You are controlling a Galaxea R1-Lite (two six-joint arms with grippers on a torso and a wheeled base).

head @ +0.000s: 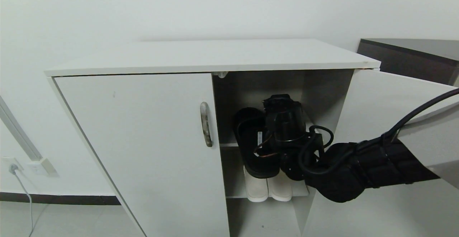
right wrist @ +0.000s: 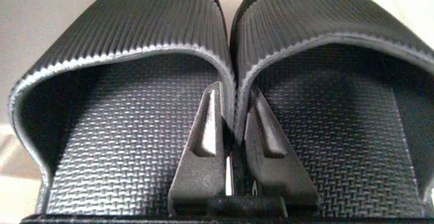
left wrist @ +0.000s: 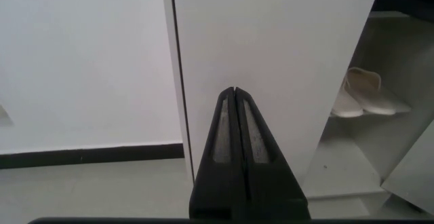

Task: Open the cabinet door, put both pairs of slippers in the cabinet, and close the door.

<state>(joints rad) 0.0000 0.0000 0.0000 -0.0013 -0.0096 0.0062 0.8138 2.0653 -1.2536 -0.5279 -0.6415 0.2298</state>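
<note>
- Inside the open right-hand compartment of the white two-door cabinet (head: 215, 56), the pair of black ribbed rubber slippers (head: 252, 140) hangs tilted at the height of the middle shelf (head: 229, 145). Its lower end is just above the pair of white slippers (head: 267, 188), which lie side by side on the lower shelf (head: 299, 190). Whether the black pair touches the middle shelf I cannot tell.
- The right gripper (right wrist: 234, 96) has its fingers clamped on the two adjoining inner strap edges, so both black slippers are held as one.
- The left gripper (left wrist: 234, 91) has its fingers pressed together on nothing and sits in front of the closed left door (left wrist: 271, 47).
- The black pair looks light and bendy, and its ribbed surface should resist slipping. The pinched straps will likely flex, so the soles may sag or swing. The joined inner edges seem the sound place to hold.
- The right wrist view shows the grip itself, which the wrist hides in the head view. The head view gives the shelf heights and the open right door (head: 387, 100). The left wrist view shows the white pair from the side.
</note>
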